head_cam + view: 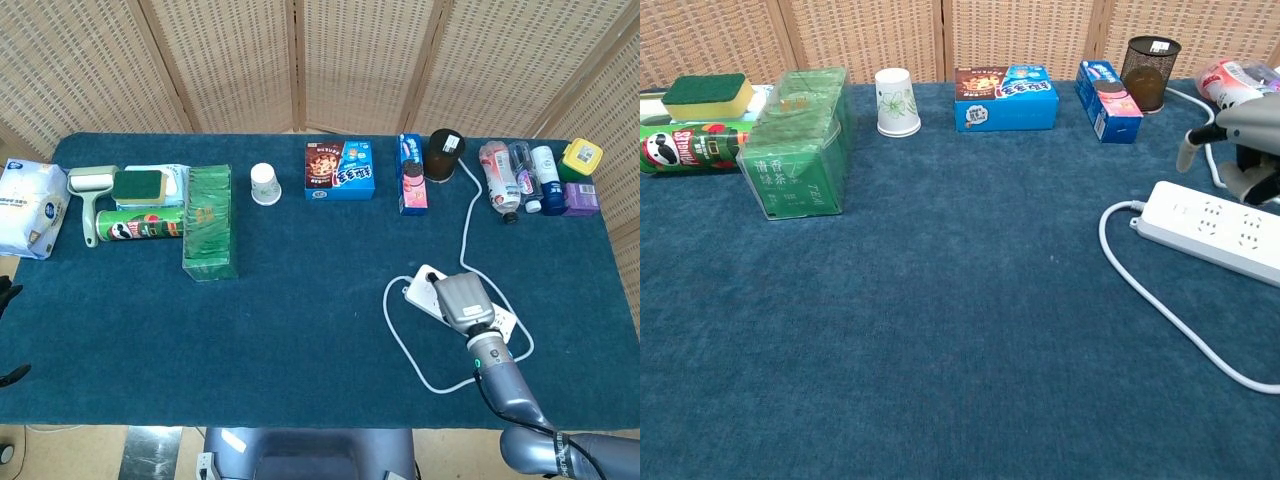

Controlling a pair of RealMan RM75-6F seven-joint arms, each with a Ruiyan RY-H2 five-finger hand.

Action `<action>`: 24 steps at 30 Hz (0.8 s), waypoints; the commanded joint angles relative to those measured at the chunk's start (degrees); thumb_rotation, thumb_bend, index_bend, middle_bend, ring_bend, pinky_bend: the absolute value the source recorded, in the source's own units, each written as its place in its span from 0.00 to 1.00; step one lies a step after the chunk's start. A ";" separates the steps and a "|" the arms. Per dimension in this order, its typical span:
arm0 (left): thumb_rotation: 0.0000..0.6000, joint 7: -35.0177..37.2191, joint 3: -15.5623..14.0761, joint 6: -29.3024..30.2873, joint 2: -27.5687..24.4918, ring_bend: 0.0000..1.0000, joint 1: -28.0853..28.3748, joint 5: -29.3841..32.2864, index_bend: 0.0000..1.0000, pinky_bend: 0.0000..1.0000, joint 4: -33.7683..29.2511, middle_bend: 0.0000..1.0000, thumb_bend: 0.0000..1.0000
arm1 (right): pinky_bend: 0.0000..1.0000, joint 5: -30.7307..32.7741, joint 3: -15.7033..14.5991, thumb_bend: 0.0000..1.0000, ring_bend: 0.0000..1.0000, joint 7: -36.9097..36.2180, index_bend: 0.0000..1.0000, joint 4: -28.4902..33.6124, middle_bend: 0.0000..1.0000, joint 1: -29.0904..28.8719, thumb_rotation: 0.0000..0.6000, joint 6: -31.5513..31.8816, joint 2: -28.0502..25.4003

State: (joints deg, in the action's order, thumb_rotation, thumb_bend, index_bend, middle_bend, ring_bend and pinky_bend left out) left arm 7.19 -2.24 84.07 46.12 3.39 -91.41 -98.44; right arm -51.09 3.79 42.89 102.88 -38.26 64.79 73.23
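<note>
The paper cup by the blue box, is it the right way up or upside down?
Upside down. The paper cup stands with its wide rim on the table.

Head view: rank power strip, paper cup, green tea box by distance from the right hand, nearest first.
From the right hand:
1. Power strip, directly beneath the hand, lower right of the table.
2. Paper cup, back row, left of centre.
3. Green tea box, farther left, beside the chips can.

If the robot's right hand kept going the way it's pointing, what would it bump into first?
Probably the blue-and-pink box. The right hand, raised above the power strip, points toward the table's far edge, up and slightly left; depth is unclear, so it might pass over.
</note>
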 commanded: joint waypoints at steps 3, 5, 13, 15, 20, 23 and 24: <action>1.00 0.51 -0.09 0.75 -0.16 0.00 -0.42 -0.14 0.00 0.00 0.36 0.00 0.05 | 0.94 -10.91 0.70 0.71 0.95 -7.95 0.23 4.87 0.85 4.07 1.00 7.10 -5.02; 1.00 0.74 -0.14 1.00 -0.23 0.00 -0.54 -0.28 0.00 0.00 0.47 0.00 0.05 | 0.74 -17.06 -0.92 0.39 0.74 -12.85 0.16 3.81 0.65 6.45 1.00 9.20 -6.36; 1.00 1.11 -0.46 1.92 -0.14 0.00 -1.06 -1.07 0.00 0.00 0.64 0.00 0.05 | 0.17 -32.29 -7.78 0.00 0.06 -26.97 0.06 -4.02 0.08 15.42 1.00 17.12 -8.70; 1.00 1.05 -0.54 2.11 -0.02 0.00 -1.16 -1.29 0.00 0.00 0.68 0.00 0.05 | 0.11 -34.53 -8.56 0.00 0.03 -29.46 0.06 -6.39 0.04 16.91 1.00 18.64 -8.31; 1.00 1.20 -0.57 2.58 0.17 0.00 -1.32 -1.66 0.00 0.00 0.73 0.00 0.05 | 0.07 -38.69 -9.71 0.00 0.00 -33.39 0.05 -12.71 0.02 20.74 1.00 22.69 -6.44; 1.00 1.43 -0.50 2.05 0.21 0.00 -1.06 -1.39 0.00 0.00 0.87 0.00 0.05 | 0.05 -39.65 -9.51 0.00 0.00 -33.81 0.05 -14.54 0.01 22.27 1.00 24.14 -5.67; 1.00 1.27 -0.52 1.94 0.23 0.00 -1.01 -1.42 0.00 0.00 0.82 0.00 0.05 | 0.05 -39.94 -9.35 0.00 0.00 -33.82 0.05 -14.99 0.01 22.76 1.00 24.61 -5.50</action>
State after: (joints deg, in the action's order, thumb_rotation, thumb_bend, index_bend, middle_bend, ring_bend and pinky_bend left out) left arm 8.49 -2.76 86.05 46.34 2.34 -92.85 -97.62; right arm -90.44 -5.49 9.44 88.55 -16.22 88.74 67.26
